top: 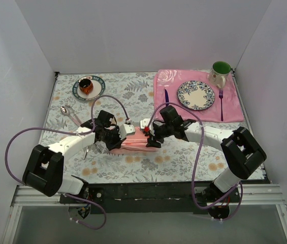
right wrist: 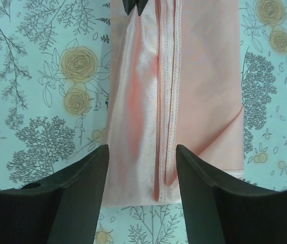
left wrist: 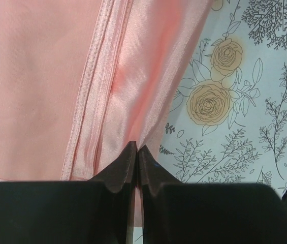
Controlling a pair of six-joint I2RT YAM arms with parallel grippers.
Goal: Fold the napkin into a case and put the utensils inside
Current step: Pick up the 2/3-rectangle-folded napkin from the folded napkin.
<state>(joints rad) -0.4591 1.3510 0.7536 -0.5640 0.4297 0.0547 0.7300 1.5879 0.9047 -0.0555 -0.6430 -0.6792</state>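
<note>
Two tools are at the cloth right now, the left one down on it and the right one still above it, facing each other at the middle of the table [top: 184,162]. Left tool [left wrist: 135,150] is clenched, its dark tips pressed together right at the edge of the napkin [left wrist: 41,76], on the shiny flap beside the stitched hem; whether a layer is nipped between them, I can't tell. Right tool [right wrist: 142,152] is released, jaws spread wide, one finger on either side of the folded hem, gripping nothing. From that wrist the napkin [right wrist: 204,76] shows as a long salmon-pink oblong, folded over itself with its hems running down the middle, lying flat on the flowered table covering, and the left tool [right wrist: 134,6] is just visible at its far end. From above, the napkin [top: 133,146] sits between the left tool [top: 119,137] and the right tool [top: 153,140], near the front of the table. Out to the left, some of them close to the cloth, the silver utensils [top: 71,115] lie on the table on both sides of the left arm. Behind them there's a small plate [top: 96,87] with a brown cup [top: 85,85]. Far right, the rose placemat [top: 232,109] carries a patterned plate [top: 196,95], with a purple knife [top: 166,96] to its left, a purple fork [top: 221,103] to its right, and a green mug [top: 220,71] at the back.
</note>
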